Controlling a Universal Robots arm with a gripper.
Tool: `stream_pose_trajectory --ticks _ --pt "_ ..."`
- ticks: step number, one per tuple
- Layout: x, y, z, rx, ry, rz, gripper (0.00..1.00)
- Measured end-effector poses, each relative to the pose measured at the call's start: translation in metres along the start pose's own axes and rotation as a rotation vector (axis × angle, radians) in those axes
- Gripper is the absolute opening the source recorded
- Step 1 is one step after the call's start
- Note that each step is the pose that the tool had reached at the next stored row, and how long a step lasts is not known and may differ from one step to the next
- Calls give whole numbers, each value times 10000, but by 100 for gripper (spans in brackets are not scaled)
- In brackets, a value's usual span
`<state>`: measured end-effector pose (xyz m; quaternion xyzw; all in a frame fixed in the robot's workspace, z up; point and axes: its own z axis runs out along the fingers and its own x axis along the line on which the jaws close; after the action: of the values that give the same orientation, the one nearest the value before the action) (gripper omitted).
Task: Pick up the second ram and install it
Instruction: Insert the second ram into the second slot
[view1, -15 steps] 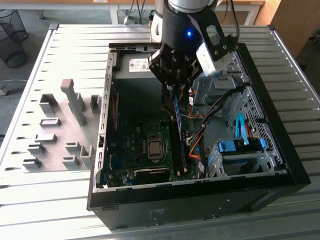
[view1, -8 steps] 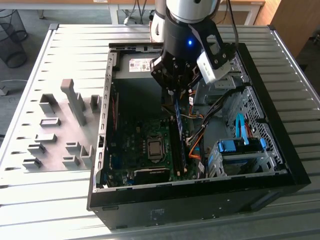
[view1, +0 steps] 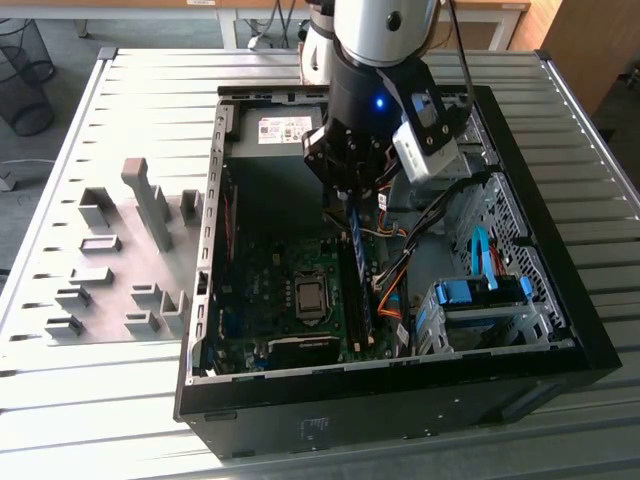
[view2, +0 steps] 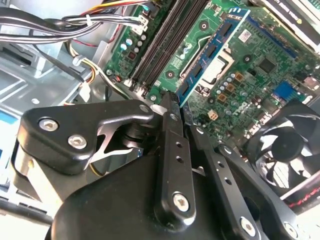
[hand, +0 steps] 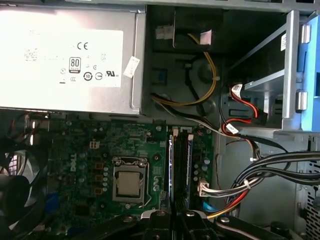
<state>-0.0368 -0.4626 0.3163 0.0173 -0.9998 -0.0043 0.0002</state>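
Note:
The second ram, a thin blue board with dark chips, sticks out from between my gripper's black fingers, which are shut on one end of it. In the exterior view the gripper hangs inside the open computer case. There the ram runs lengthwise over the motherboard's long black memory slots. I cannot tell whether it touches them. In the first wrist view the gripper lines up with the slots.
The CPU socket lies beside the slots and the power supply sits beyond them. Bundled cables cross near the drive cage with its light-blue brackets. A fan borders the board. A grey fixture plate lies outside the case.

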Motion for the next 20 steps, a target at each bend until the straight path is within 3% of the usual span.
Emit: stream_pose_trajectory --ticks 13,20 --pt "4 -2 175 -3 18 33 14" --pt "-33 -4 267 -25 16 161 14"
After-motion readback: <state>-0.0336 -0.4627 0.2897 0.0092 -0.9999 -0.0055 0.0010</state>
